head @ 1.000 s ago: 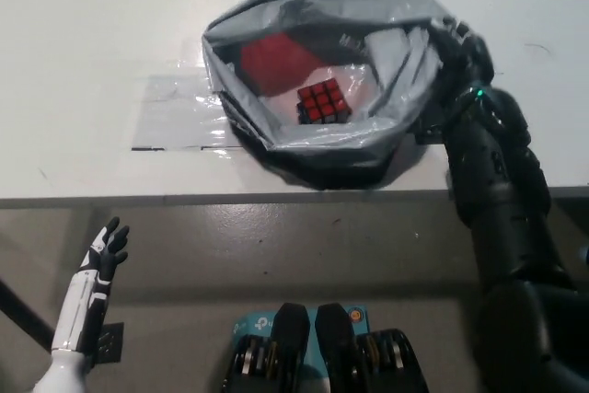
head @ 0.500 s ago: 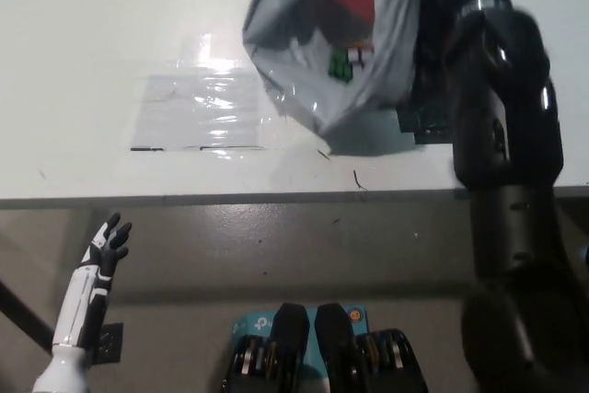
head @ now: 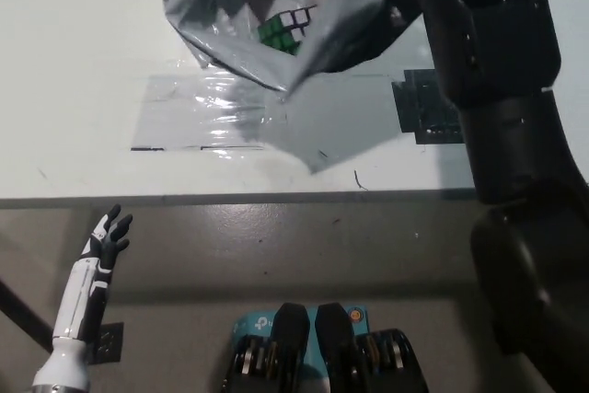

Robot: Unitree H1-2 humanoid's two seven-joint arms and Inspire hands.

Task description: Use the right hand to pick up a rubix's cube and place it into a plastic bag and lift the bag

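Since a second ago, our black right arm (head: 497, 71) has raised the plastic bag (head: 276, 16) off the white table (head: 83, 62); it hangs above clear tape (head: 198, 117), bottom corner pointing down. Inside, the rubix's cube (head: 285, 28) sits tilted, green face showing. Our right hand is hidden, its grip unclear. Our left hand (head: 110, 232) rests below the table edge, fingers apart.
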